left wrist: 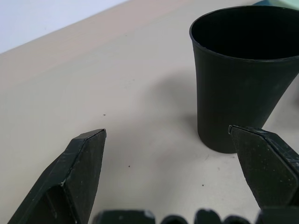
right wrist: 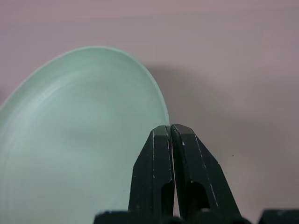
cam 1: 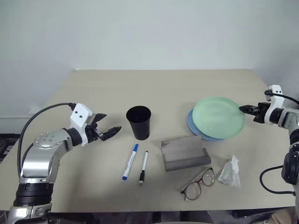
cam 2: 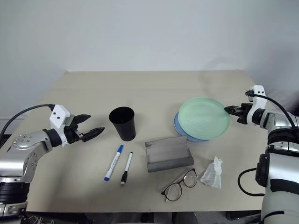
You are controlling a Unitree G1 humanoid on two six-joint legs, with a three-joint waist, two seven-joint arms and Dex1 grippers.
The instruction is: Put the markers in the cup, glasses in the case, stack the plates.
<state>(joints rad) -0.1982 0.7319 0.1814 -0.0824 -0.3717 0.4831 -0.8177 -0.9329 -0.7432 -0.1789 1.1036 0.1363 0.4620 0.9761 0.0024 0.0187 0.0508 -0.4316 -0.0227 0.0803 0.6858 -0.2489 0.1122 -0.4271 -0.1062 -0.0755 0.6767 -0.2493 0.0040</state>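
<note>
Item: pale mint green round plate (cam 1: 218, 116), held off-centre above light blue plate (cam 1: 191, 122) on beige surface (cam 1: 163, 84). Right gripper (cam 1: 244, 109), fingers together, at its rim; align over blue plate, lower and release. Left gripper (cam 1: 108, 126), fingers apart, beside matte black cup (cam 1: 138, 122).

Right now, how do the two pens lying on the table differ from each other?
The blue-capped marker is longer and thicker than the black-capped marker. Its cap and end are blue, while the other's are black. It lies nearer the left gripper, which is open; the black-capped one lies nearer the grey case. Both have white barrels and lie flat, side by side, in front of the black cup.
</note>
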